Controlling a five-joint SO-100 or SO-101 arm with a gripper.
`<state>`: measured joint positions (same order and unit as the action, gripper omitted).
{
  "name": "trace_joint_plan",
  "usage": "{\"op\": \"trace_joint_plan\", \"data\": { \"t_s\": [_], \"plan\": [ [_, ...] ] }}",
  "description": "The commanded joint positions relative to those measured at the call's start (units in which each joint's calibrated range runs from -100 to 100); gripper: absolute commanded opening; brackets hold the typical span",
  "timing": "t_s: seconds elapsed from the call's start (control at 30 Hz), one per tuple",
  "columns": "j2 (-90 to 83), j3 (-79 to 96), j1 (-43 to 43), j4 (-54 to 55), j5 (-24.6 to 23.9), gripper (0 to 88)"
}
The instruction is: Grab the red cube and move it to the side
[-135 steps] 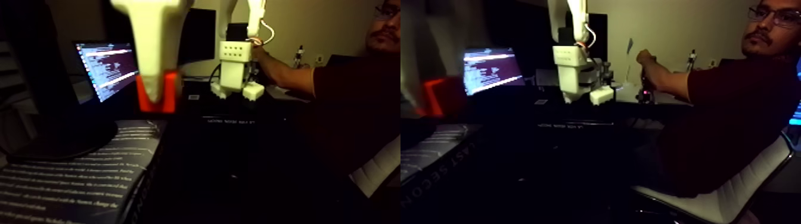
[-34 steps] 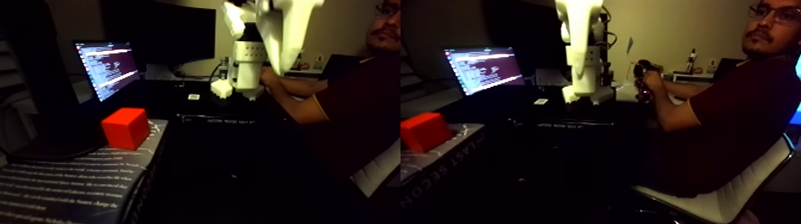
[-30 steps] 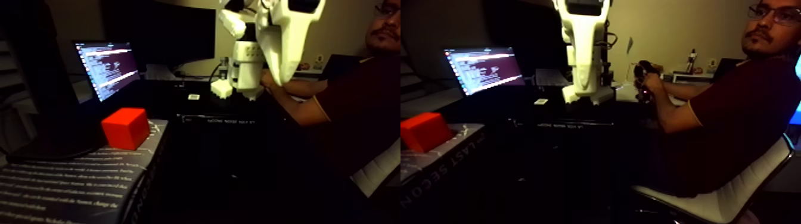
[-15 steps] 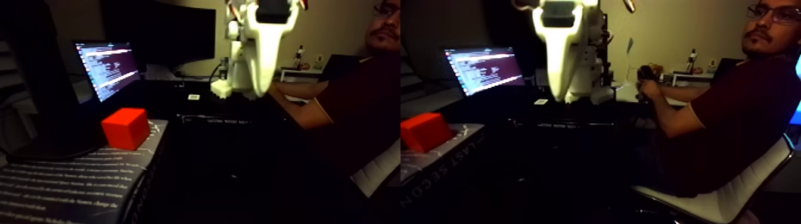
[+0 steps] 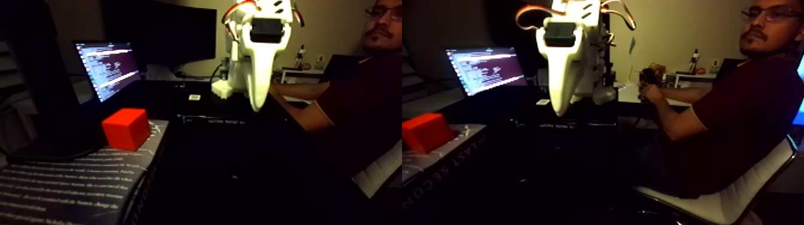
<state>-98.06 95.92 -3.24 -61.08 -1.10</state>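
The picture holds two side-by-side views of the same scene. The red cube [image 5: 125, 128] rests on a dark printed book cover [image 5: 72, 179] at the left, and it also appears in the right half as the red cube [image 5: 426, 131]. My white gripper [image 5: 257, 108] hangs in the air with its tip pointing down, well to the right of the cube and above the dark table. It touches nothing. I see one tapered finger face-on, so any gap between the jaws is hidden.
A lit laptop screen [image 5: 107, 69] and a dark monitor [image 5: 161, 30] stand behind the cube. A seated person [image 5: 736, 108] at the right holds a small controller arm [image 5: 649, 81]. The arm's white base [image 5: 230, 78] stands at the back of the table.
4.5 s ago the gripper held the cube in the air; the cube now lies on the book. Over the last second the gripper swung left, turned face-on and dropped slightly.
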Motion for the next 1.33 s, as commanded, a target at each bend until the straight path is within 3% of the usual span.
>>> {"op": "trace_joint_plan", "data": {
  "t_s": [0.0, 1.3],
  "plan": [
    [-0.2, -0.2, -0.1, 0.1, 0.3, 0.7],
    [-0.2, -0.3, 0.4, -0.9, 0.3, 0.7]
  ]
}}
